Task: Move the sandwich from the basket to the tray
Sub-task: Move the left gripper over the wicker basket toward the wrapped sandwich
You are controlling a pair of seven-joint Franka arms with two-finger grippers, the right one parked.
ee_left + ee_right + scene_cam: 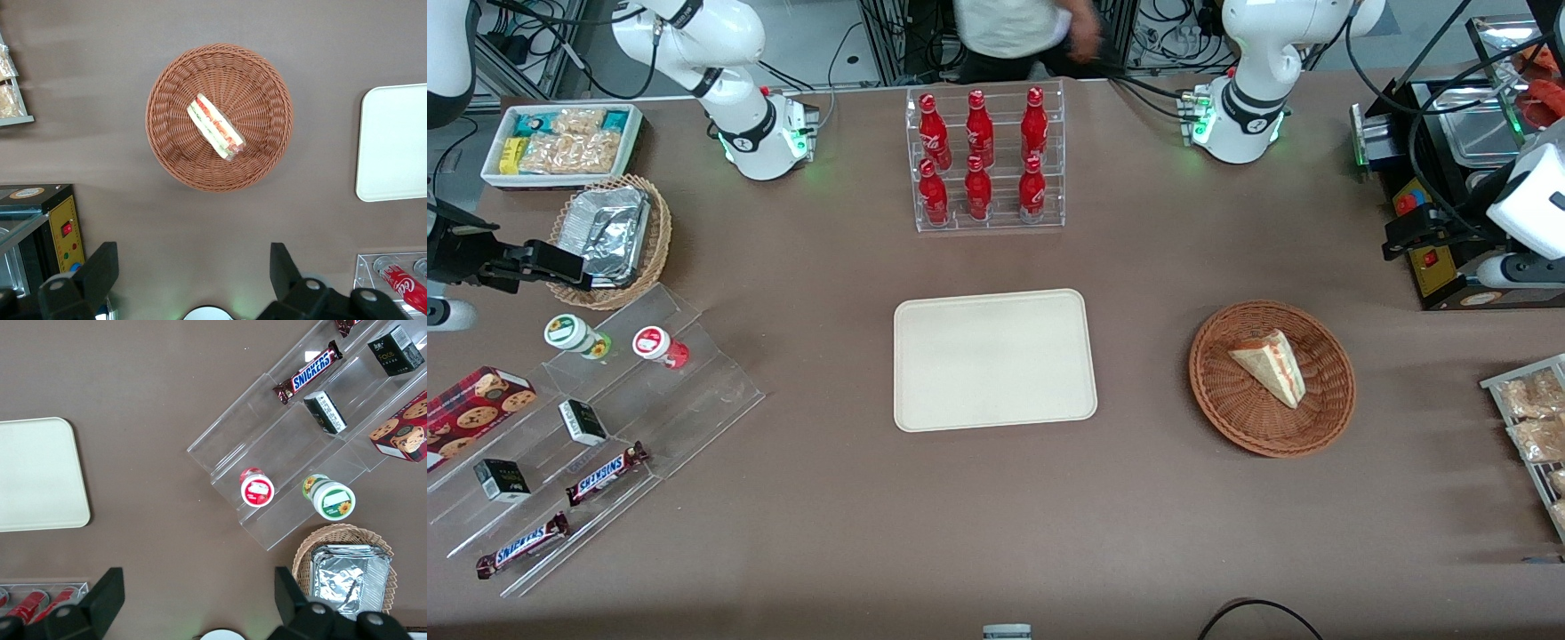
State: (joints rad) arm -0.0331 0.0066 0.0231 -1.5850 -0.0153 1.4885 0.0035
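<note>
Pale bread with orange-red, white and green layers showing through clear wrap, that's the small triangular sandwich wedge (pixel 1272 363), lying on its side roughly in the middle of the round reddish-brown woven wicker basket (pixel 1327 418). Nothing else is in there with it. The basket sits on the brown worktop (pixel 996 507) toward the working arm's end, and the flat cream-beige rectangular tray with rounded corners (pixel 994 360) is well apart from it, near the middle of the worktop and bare.

The left arm's black two-finger hand (pixel 193 273) hangs high above the worktop, off to one side of the basket rather than over it, fingers spread wide and holding nothing. So by my read the pick hasn't started yet.

What could go wrong: the wrap looks slick and the wedge tapers, so I'd guess a pinch near the thin tip could let it squirt out or rotate. Squeeze too hard and soft bread would crush. The basket wall slopes up around it, so a fingertip coming down off-centre might catch the weave and shove the light basket along instead. Farther from the front camera than the tray there's a clear acrylic rack of red cola bottles (pixel 983 156), but it looks out of the carry path.
</note>
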